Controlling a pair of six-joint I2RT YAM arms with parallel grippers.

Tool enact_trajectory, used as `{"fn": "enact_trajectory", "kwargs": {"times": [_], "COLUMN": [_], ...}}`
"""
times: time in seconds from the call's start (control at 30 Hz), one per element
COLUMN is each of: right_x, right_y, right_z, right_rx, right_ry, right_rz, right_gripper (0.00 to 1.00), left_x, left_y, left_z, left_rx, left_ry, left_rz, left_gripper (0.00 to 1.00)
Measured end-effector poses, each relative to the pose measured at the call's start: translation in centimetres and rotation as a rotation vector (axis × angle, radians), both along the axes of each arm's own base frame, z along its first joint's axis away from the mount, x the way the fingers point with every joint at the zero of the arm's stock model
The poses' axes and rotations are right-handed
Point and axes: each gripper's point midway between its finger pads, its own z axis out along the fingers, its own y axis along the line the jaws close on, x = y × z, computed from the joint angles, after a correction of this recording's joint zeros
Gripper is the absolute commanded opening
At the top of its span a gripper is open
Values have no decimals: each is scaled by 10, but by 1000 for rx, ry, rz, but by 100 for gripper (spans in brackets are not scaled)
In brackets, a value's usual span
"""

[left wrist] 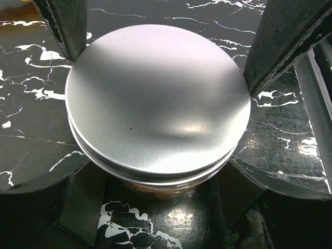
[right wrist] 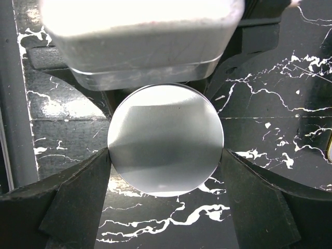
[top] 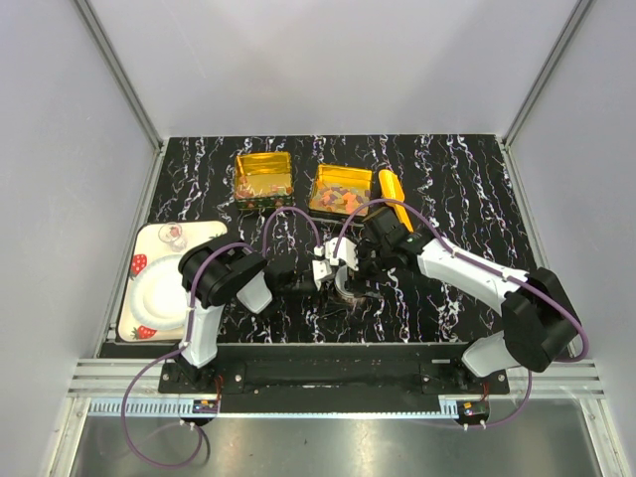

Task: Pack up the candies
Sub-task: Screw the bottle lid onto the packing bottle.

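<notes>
We judge the step in hand to be closing the jar [left wrist: 155,189]. To do it well, we keep the lid [left wrist: 155,98] level on the rim, hold the glass steady from below, and turn gently so the thread does not cross.

The left gripper [left wrist: 162,72] is drawn in on the jar, below the lid. Its two fingers hold it from the lower left and lower right in the left wrist view.

The right gripper [right wrist: 166,155] is closed around the same vessel at 9 and 3 o'clock in its own view. From the left wrist view its fingers seem to sit on the rim of the lid. We cannot be fully sure of that.

An orange tint shows through the glass beneath the lid. We take that to be packed candies [top: 340,194]. More lie loose in the fuller gold tin [top: 343,170] on the table [top: 457,199], at 12 o'clock from the jar.
</notes>
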Motion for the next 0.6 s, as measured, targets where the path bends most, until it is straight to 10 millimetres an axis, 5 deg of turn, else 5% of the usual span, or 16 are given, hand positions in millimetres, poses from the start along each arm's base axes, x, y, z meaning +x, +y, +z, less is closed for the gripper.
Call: {"fn": "enact_trajectory", "kwargs": {"times": [0.6], "right_x": [-8], "right_y": [-3], "right_z": [0], "right_rx": [-10], "right_ry": [27], "right_rz": [3], "right_gripper": [89], "left_x": [0], "left_y": [0], "left_z": [0], "left_rx": [0], "left_ry": [2], "left_rz": [-2], "left_gripper": [64]}}
